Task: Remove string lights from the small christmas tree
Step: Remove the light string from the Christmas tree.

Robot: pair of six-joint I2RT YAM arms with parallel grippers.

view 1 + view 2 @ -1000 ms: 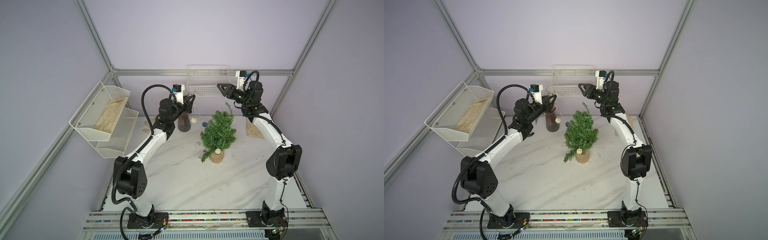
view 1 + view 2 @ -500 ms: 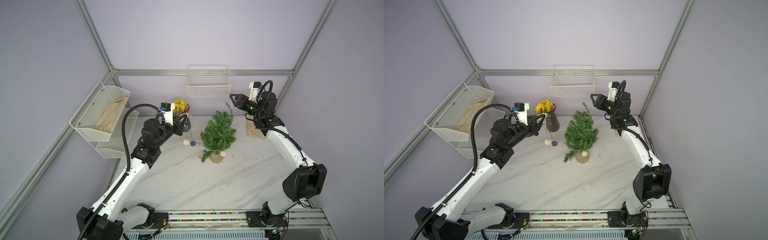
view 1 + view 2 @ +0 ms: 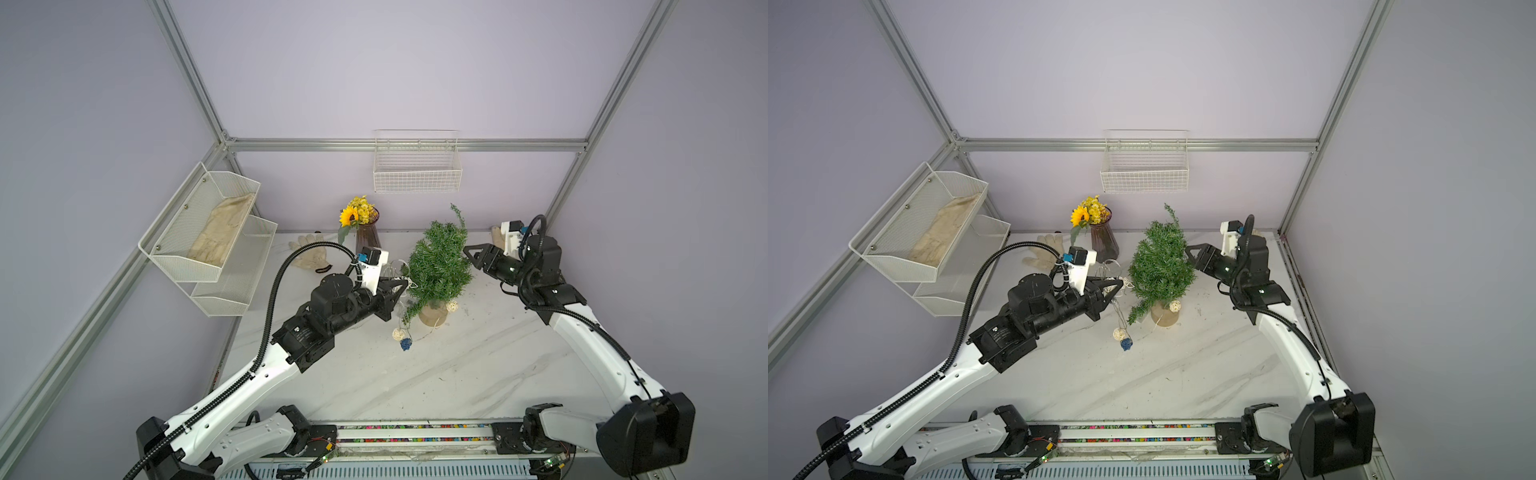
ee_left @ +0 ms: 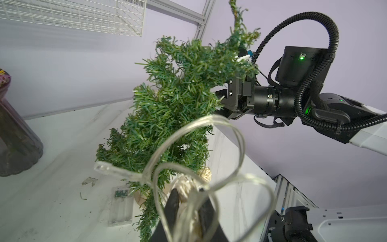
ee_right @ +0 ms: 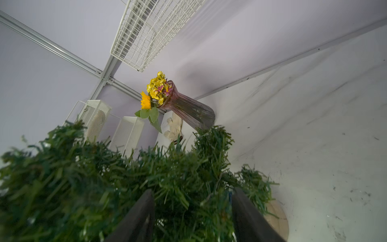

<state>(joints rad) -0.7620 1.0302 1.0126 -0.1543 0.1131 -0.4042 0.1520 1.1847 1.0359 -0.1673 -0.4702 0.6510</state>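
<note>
Holding: L pincer (image 4: 189,199) clenched on string lights (image 4: 209,122), wire loops bunched betw. jaws.
Tree: small christmas tree (image 3: 438,266) upright nr surface (image 3: 415,395) middle, betw. both pincers.
Strand: hangs from L pincer to cream ball (image 3: 399,332) + blue ball (image 3: 406,344) low beside tree base, L arm's side; battery box (image 4: 121,207) flat on surface.
R pincer (image 5: 192,209): released, jaws astride foliage, opp. side.
Containers: wall basket (image 3: 415,174) looks empty; side bin (image 3: 195,249) holds cloth (image 3: 220,232); vase (image 3: 368,239) holds yellow flowers (image 3: 359,208).
</note>
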